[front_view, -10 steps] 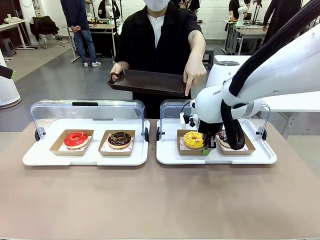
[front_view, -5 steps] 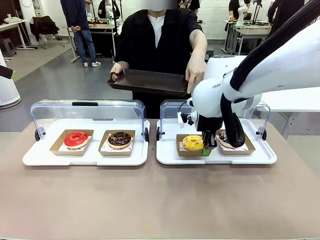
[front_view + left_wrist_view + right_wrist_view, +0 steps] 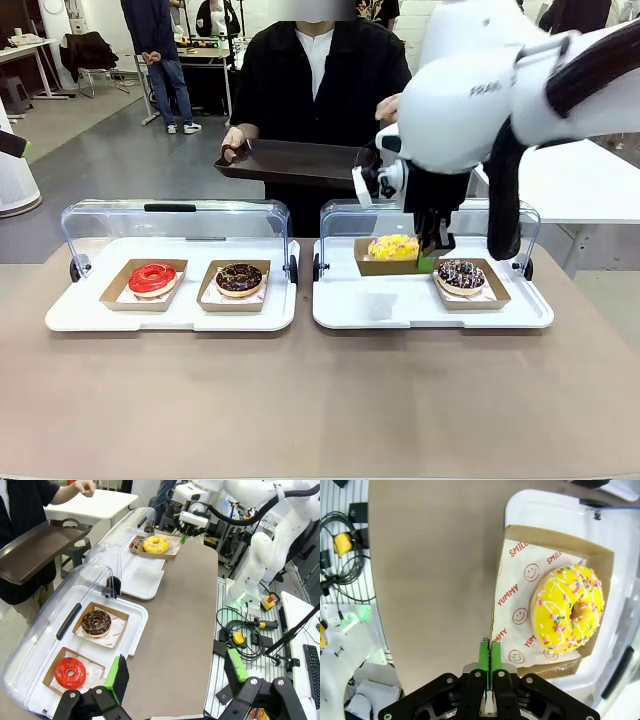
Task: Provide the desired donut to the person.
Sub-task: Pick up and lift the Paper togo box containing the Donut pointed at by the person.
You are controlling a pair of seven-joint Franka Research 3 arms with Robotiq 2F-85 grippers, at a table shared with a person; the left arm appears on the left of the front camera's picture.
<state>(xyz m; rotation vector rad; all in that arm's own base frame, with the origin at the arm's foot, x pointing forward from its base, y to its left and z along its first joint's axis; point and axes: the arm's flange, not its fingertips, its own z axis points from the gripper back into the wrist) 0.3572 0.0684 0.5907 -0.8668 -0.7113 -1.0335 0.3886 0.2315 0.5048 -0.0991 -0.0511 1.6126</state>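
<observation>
The yellow sprinkled donut (image 3: 393, 247) lies in a brown cardboard tray (image 3: 386, 265) that hangs above the right white tray (image 3: 400, 305). My right gripper (image 3: 431, 250) is shut on that cardboard tray's edge (image 3: 492, 640), with the yellow donut (image 3: 568, 609) just beyond the fingers. The person (image 3: 320, 75) stands at the far side and holds a dark serving tray (image 3: 295, 163) level. My left gripper (image 3: 176, 672) is open and holds nothing, above the left end of the table. From there the yellow donut (image 3: 156, 543) shows far off, raised.
A chocolate sprinkled donut (image 3: 461, 275) stays on the right white tray. A red donut (image 3: 152, 278) and a chocolate donut (image 3: 239, 279) sit on the left white tray (image 3: 170, 318). Clear lids (image 3: 170, 222) stand open behind both trays. The near table (image 3: 320, 400) is bare.
My right arm has lifted the cardboard tray with the yellow donut up off the white tray. The person's pointing hand has drawn back and up.
</observation>
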